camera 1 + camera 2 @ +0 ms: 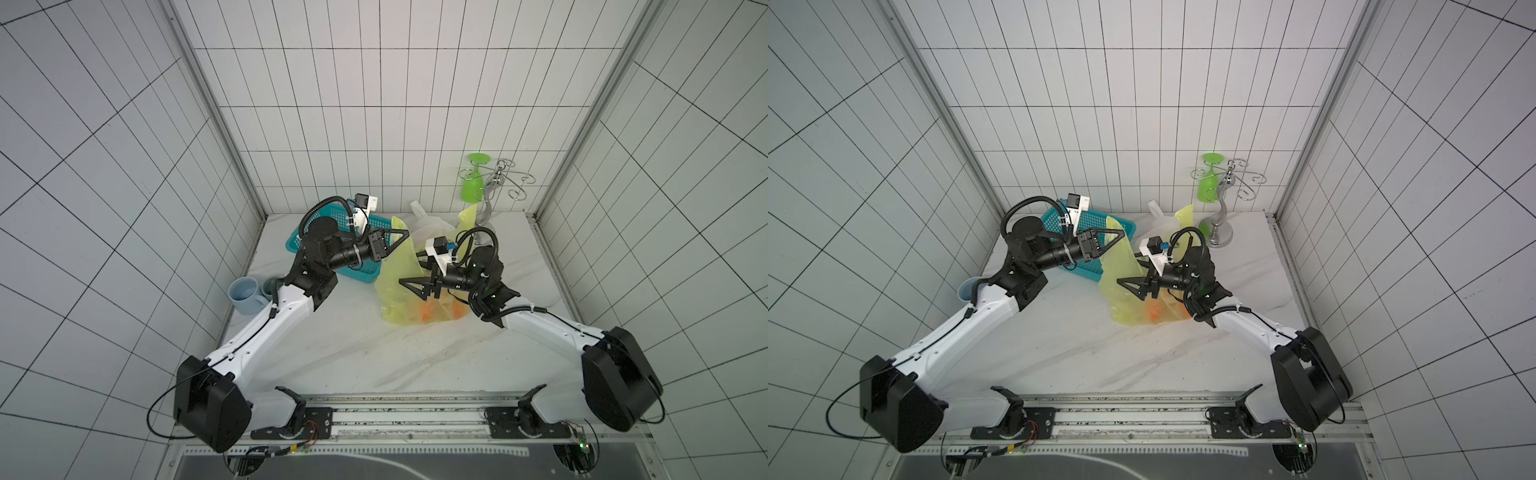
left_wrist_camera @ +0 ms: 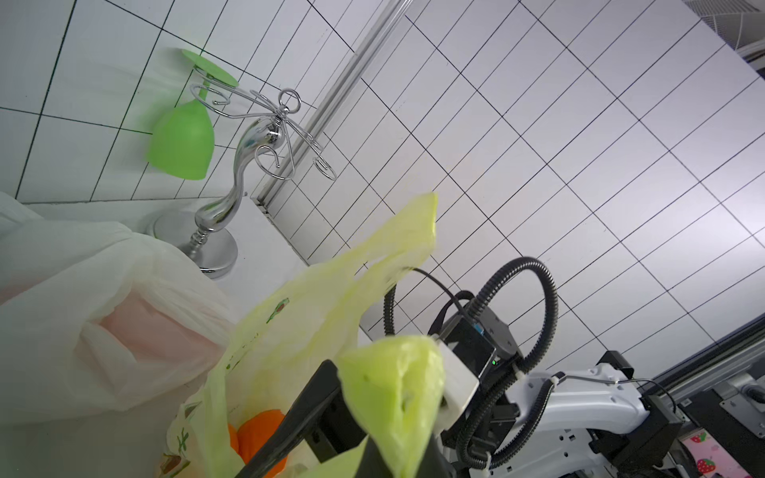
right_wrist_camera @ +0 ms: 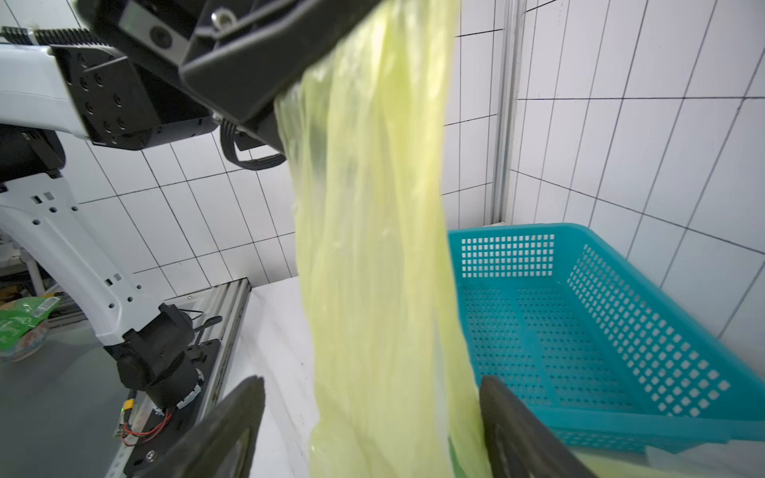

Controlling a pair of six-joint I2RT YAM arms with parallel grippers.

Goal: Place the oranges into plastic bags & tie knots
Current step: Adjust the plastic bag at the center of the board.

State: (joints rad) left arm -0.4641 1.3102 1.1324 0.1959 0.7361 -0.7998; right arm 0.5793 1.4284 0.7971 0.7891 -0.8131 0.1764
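the right wrist view shows the right gripper spread wide astride the taut yellow bag; in both top views oranges sit in it on the table; farther back the raised left gripper is clamped on its handle

No text, label or number is legible anywhere.

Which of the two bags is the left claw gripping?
The yellow-green bag: the left claw is shut on its stretched top. The white bag behind is ungripped.
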